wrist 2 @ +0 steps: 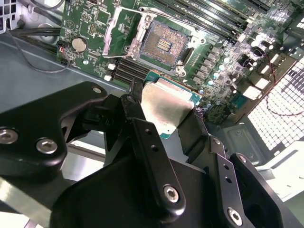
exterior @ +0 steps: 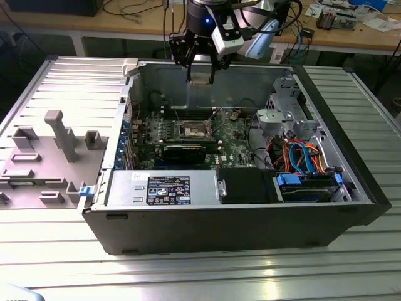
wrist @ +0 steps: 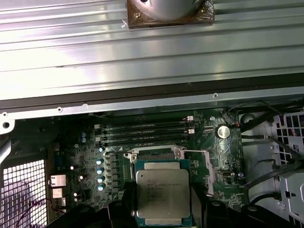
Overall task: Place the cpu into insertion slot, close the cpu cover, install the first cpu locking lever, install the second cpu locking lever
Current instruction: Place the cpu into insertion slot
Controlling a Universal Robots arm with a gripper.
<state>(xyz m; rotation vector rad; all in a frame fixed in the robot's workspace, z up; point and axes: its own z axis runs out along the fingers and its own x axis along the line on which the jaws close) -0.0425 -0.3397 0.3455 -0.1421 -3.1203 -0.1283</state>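
A slatted metal table [exterior: 188,276] carries an open computer case [exterior: 219,229], and everything inside it is placed here from the insertion slot [exterior: 193,130], the square socket near the middle of the green motherboard [exterior: 238,135]. A grey moulded fixture [exterior: 44,157] lies on the table outside the case, well apart from the slot on the exterior view's left. The power supply [exterior: 125,188] lies along the case's near wall, beyond the expansion card from the slot. A drive cage [exterior: 304,185] with blue and orange cables [exterior: 301,153] sits well away from the slot toward the exterior view's right. The long black expansion card [exterior: 188,150] stands on edge just beside the slot, on the side facing the power supply. A row of memory slots [wrist: 142,130] lies just beside the slot on its other side, toward the case's far wall. The black gripper [exterior: 202,70] hangs above that far wall, higher than the slot and apart from it. In the second wrist view the slot is open with its gold contacts bare, and the cpu cover [wrist 2: 116,31] is swung up off it at one edge. The gripper's fingers [wrist 2: 135,97] are clamped on opposite edges of the cpu [wrist 2: 164,102], which is held flat in the air with its silver-grey top up, clear of the slot. A coin cell [wrist 2: 79,45] sits on the board near the slot, past the raised cover.
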